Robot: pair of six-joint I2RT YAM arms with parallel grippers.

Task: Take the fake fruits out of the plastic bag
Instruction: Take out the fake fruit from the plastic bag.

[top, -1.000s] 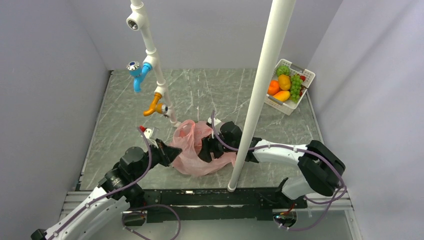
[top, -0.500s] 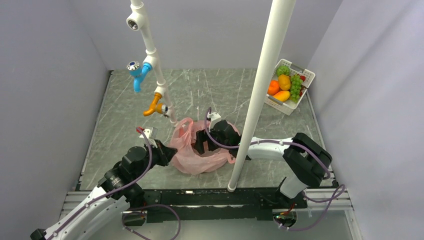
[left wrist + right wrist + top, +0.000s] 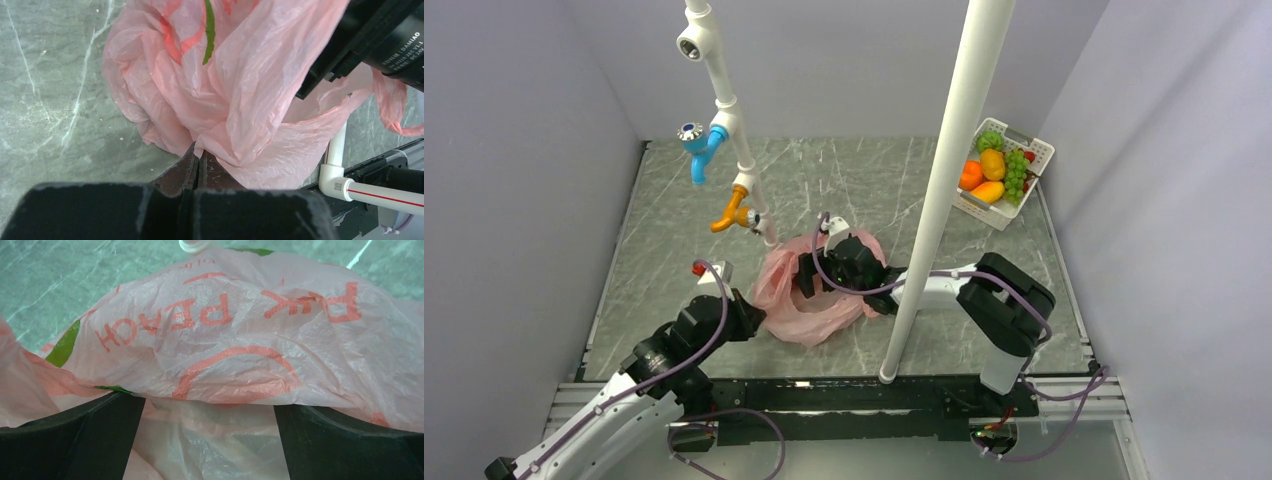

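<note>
Left pincer (image 3: pixel 199 159) clamped on the thin, crinkly pink plastic bag (image 3: pixel 240 90). Right pincer (image 3: pixel 210 440) spread apart against the film; bag contents hidden.

Top external: high above the plastic bag (image 3: pixel 809 312), facing down. 2 wrist views: close against it; all 3 share it.

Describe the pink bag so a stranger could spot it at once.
On the marble table, look near the front edge, left of the white pole. There the plastic bag lies crumpled: thin, translucent pink with red lettering, unlike the rigid white basket.
</note>
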